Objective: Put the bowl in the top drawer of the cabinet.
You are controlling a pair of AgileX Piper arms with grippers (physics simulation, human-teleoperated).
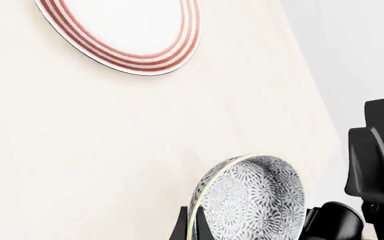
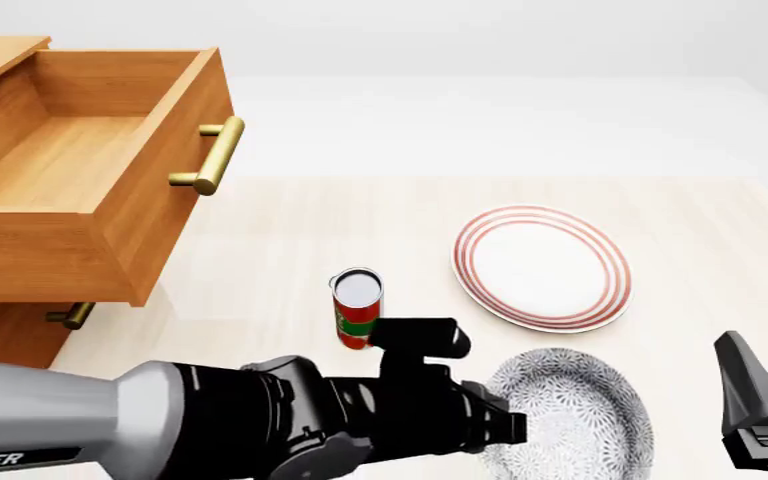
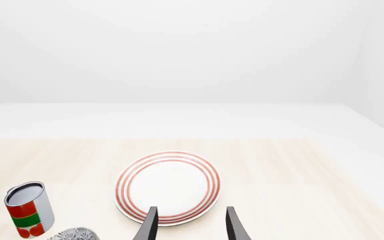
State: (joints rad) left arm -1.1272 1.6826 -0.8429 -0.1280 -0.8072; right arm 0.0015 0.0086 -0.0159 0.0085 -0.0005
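White bowl [image 2: 578, 405] (dark floral pattern).

Left hand [image 2: 511, 425] clamped on the bowl [image 2: 574, 412] rim, right hand [image 3: 190, 222] fingers parted, empty.

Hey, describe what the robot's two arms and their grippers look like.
The left arm has a silver-grey link marked "PIPER" in white, then a glossy black wrist and camera block. The right gripper has slim, dark tapered fingers; in the front view it is matte black and angular. No cables show.
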